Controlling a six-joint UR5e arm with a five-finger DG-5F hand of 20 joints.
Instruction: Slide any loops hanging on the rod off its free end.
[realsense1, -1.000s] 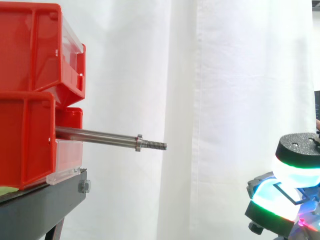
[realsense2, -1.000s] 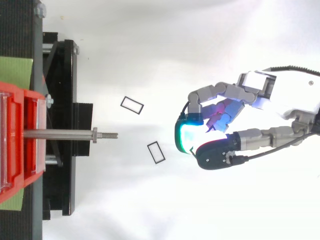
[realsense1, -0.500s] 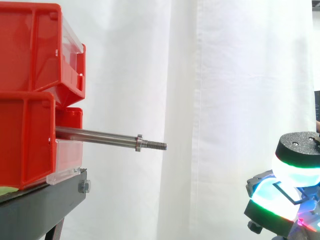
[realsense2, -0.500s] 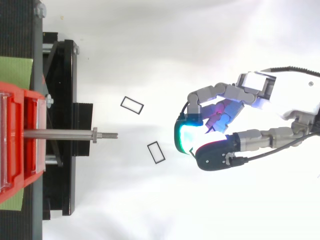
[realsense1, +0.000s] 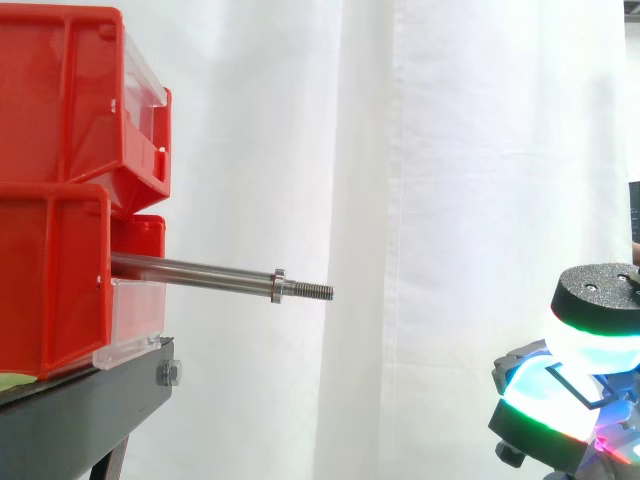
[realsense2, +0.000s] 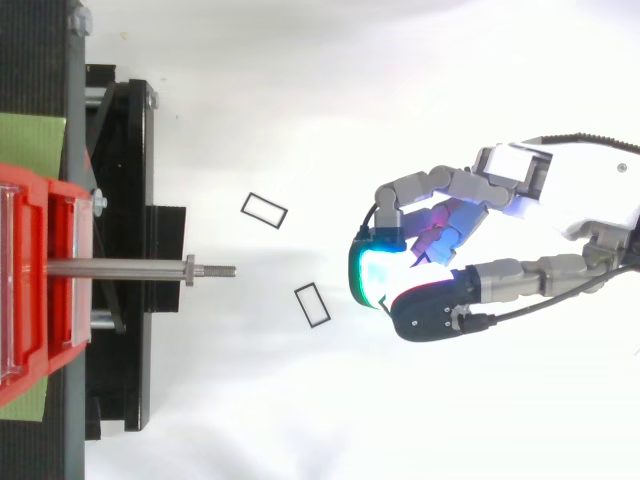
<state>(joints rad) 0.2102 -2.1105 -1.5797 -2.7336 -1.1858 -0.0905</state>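
Note:
A steel rod (realsense1: 200, 274) sticks out level from the red bins (realsense1: 55, 190), and its threaded free end (realsense2: 222, 270) points right. Nothing hangs on the rod. My hand (realsense2: 520, 215) is far to the right of the free end and, in the side view, lower than the rod. Its fingers and thumb are curled, with the glowing pads (realsense1: 590, 345) pressed together on a small black rectangular loop (realsense1: 572, 385). Two more black rectangular loops (realsense2: 264, 210) (realsense2: 312, 304) lie on the white ground between the rod's end and my hand.
The bins stand on a black stand (realsense2: 125, 250) at the left, with a green sheet (realsense2: 30, 145) under them. A white curtain (realsense1: 450, 200) hangs behind. Open white ground lies between the stand and my hand.

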